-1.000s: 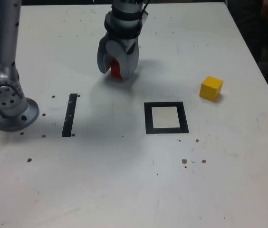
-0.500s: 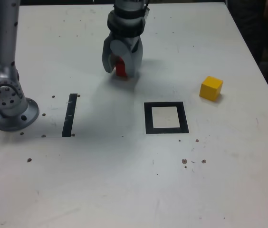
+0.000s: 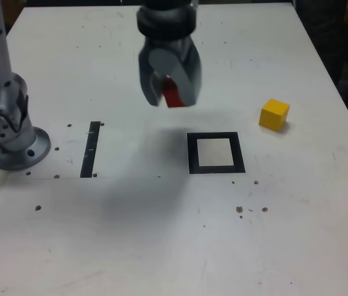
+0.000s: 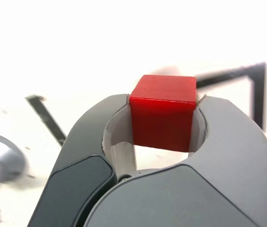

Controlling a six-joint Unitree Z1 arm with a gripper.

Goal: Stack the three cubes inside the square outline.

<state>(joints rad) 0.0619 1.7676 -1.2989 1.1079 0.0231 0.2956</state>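
The red cube (image 3: 173,94) is clamped in the gripper (image 3: 170,92) above the table, the square outline (image 3: 216,153) lies bare, the yellow cube (image 3: 274,115) waits unstacked at the exterior view's right, and the green one is seemingly out of view.

arm: raised above table | tool (image 3: 169,98): pointing down, clamped on held block

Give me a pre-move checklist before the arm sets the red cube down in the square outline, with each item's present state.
1. Grip: gripper shut on the red cube, seated between the jaws: ok.
2. Cube clear of the table, shadow below it: ok.
3. Square outline unoccupied, pale centre bare: ok.
4. Gripper over the outline: not ok, it hangs short of it, toward the exterior view's left.
5. Yellow cube apart from the outline, out of the path: ok.
6. Green cube located: cannot tell, in neither view.
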